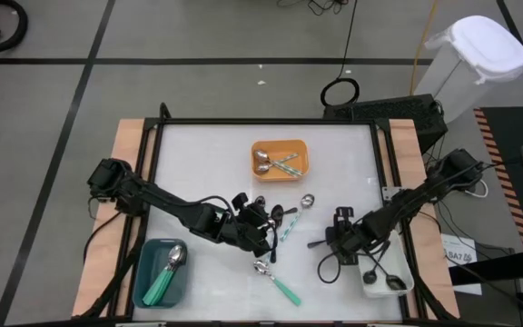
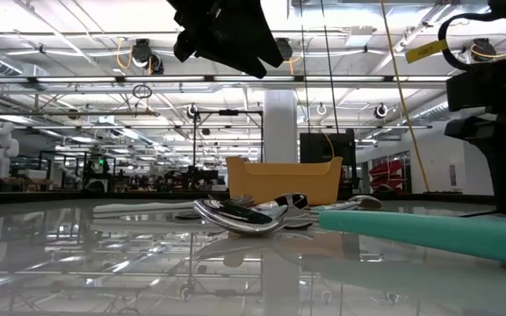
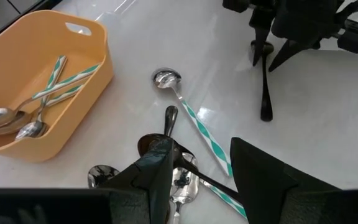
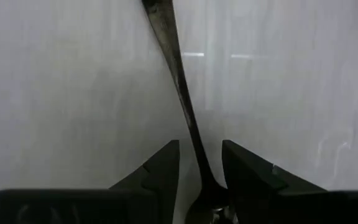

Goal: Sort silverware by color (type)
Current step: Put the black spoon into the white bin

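Orange tray (image 1: 280, 160) three spoons, left tool (image 3: 197, 180) open, right tool (image 4: 199, 171) straddling black spoon (image 4: 178, 81).

Three striped-handled spoons (image 1: 275, 163) lie crossed in the orange tray (image 1: 260, 148). Two teal-handled spoons rest in the teal tray (image 1: 187, 247), two black spoons (image 1: 381, 275) in the white tray (image 1: 409, 280). A loose cluster (image 1: 275, 218) sits mid-surface — black, silver and striped pieces overlapping — with another teal-handled spoon (image 1: 278, 281) lying flat nearby, and one black spoon (image 1: 327, 242) beside the white tray.
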Available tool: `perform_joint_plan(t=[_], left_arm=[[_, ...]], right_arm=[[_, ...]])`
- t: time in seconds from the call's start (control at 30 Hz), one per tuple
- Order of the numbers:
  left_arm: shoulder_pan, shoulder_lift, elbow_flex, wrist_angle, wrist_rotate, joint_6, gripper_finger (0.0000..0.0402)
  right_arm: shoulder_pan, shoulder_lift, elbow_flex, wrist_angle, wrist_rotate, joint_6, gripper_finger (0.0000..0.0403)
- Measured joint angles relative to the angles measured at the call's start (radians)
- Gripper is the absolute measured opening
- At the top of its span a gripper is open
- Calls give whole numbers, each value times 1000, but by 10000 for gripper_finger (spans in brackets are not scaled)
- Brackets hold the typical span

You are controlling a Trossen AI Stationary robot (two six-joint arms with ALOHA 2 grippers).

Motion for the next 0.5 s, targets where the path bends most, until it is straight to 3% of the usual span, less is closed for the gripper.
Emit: perform_joint_plan(t=[0.3, 0.5], left_arm=[[0, 0, 0, -1, 0, 8, 161], [0, 0, 0, -1, 0, 7, 161]], right_arm=[[1, 26, 21, -15, -5, -3, 124], [1, 26, 23, -26, -21, 1, 103]])
